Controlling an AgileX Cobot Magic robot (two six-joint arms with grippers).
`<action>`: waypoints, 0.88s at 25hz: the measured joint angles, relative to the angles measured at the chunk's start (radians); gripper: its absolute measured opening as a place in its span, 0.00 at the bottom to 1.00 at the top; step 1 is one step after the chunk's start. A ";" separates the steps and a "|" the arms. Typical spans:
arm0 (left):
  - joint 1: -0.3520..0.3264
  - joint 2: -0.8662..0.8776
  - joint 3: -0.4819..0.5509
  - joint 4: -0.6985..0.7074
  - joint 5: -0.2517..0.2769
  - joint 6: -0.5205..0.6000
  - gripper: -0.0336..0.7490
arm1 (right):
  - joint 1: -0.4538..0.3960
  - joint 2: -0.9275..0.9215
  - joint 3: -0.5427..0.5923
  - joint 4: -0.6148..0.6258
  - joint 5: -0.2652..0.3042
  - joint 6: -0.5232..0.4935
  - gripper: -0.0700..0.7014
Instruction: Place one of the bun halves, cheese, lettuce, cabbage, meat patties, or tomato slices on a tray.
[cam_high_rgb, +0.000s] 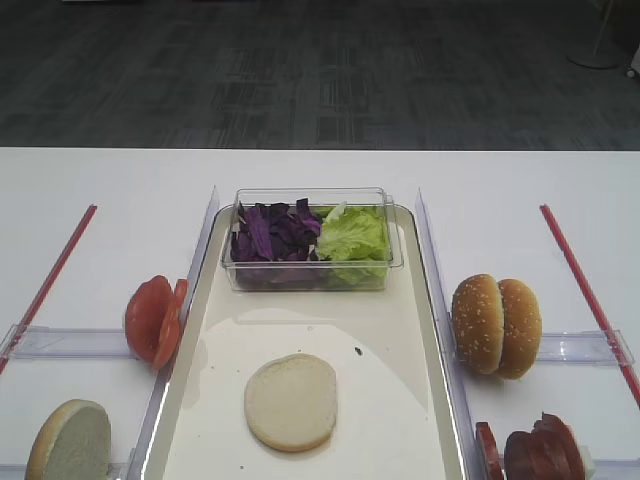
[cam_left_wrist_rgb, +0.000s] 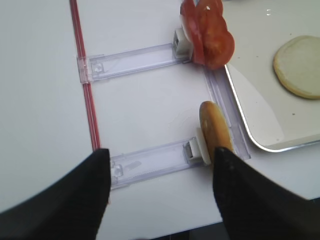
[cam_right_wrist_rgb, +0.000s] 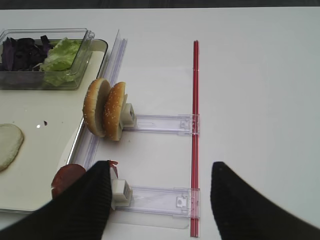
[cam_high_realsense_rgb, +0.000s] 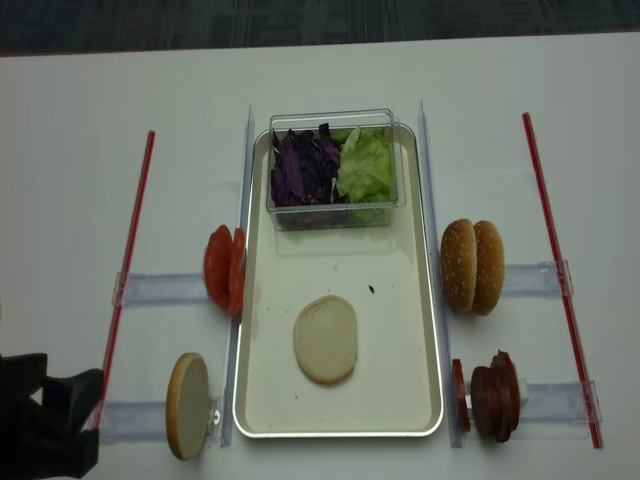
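- Left of the tray (cam_high_realsense_rgb: 256, 300), at its near corner, the left gripper (cam_left_wrist_rgb: 157, 195) hangs well above the white table (cam_high_realsense_rgb: 80, 200) with its jaws spread wide and nothing between them.
- Just left of the tray's near end a bun half (cam_high_realsense_rgb: 187, 405) stands on edge in a clear holder (cam_high_realsense_rgb: 135, 420), pale face towards the tray.
- Further up the tray's left rim, tomato slices (cam_high_realsense_rgb: 224, 270) stand on edge in a second clear rail (cam_high_realsense_rgb: 160, 288).
- A red strip (cam_high_realsense_rgb: 128, 270) runs along the table well left of the tray, parallel to its long side.
- On the tray, towards its near end, another bun half (cam_high_realsense_rgb: 325, 339) lies flat, cut face up; being round, it has no clear long axis.
- At the tray's far end a clear tub (cam_high_realsense_rgb: 335, 215) holds purple cabbage (cam_high_realsense_rgb: 302, 168) on the left and lettuce (cam_high_realsense_rgb: 366, 165) on the right.
- The tray's long axis runs from the near edge of the table away to the far edge.
- Right of the tray, two sesame buns (cam_high_realsense_rgb: 473, 266) stand on edge; nearer, meat patties (cam_high_realsense_rgb: 492, 394) stand likewise.
- The right gripper (cam_right_wrist_rgb: 160, 200) hovers back from the patties, fingers apart, empty.
- Beyond the table lies dark grey carpet (cam_high_rgb: 300, 70).
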 joint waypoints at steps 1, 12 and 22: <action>0.000 -0.011 0.000 0.007 0.004 0.000 0.58 | 0.000 0.000 0.000 0.000 0.000 0.000 0.69; 0.000 -0.208 0.008 0.022 0.021 -0.015 0.58 | 0.000 0.000 0.000 0.000 0.000 0.000 0.69; 0.000 -0.346 0.008 0.025 0.025 -0.027 0.58 | 0.000 0.000 0.000 0.000 -0.002 0.000 0.69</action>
